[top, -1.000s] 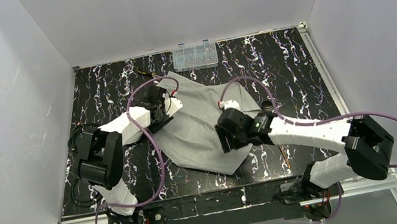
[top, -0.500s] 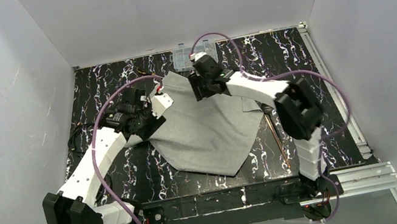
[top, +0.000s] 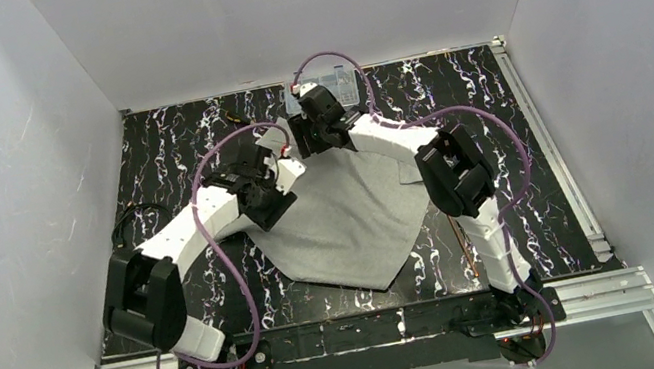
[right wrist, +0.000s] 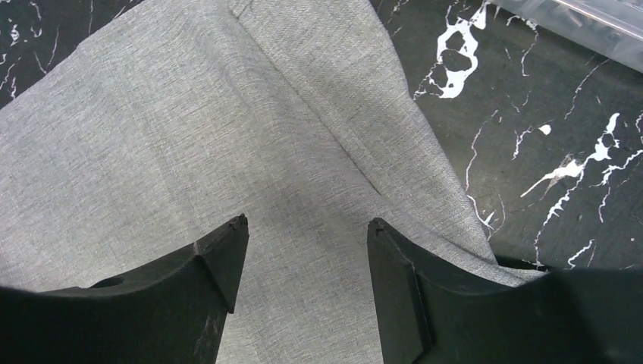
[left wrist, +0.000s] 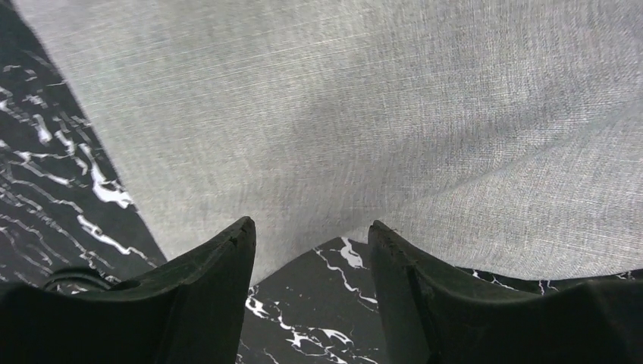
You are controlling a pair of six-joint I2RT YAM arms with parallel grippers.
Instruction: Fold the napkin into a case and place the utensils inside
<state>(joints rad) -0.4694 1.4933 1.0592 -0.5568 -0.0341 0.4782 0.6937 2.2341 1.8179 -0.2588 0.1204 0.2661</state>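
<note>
The light-grey napkin lies spread on the black marble table, one corner pointing at the near edge. My left gripper hovers at its far-left edge. Its jaws are open, with bare table between the tips and the napkin just ahead. Over the napkin's far corner my right gripper is open with nothing between its fingers, and the cloth under it shows a folded strip along its edge. A thin copper utensil lies right of the napkin, partly behind the right arm.
A clear plastic compartment box stands at the back edge, just beyond my right gripper, and shows in the right wrist view's corner. A small dark tool lies at the back left. White walls enclose the table.
My right arm has swung from the napkin's near-right side to its far corner. The left arm has shifted its elbow, the gripper staying by the far-left edge with its jaws a little wider.
</note>
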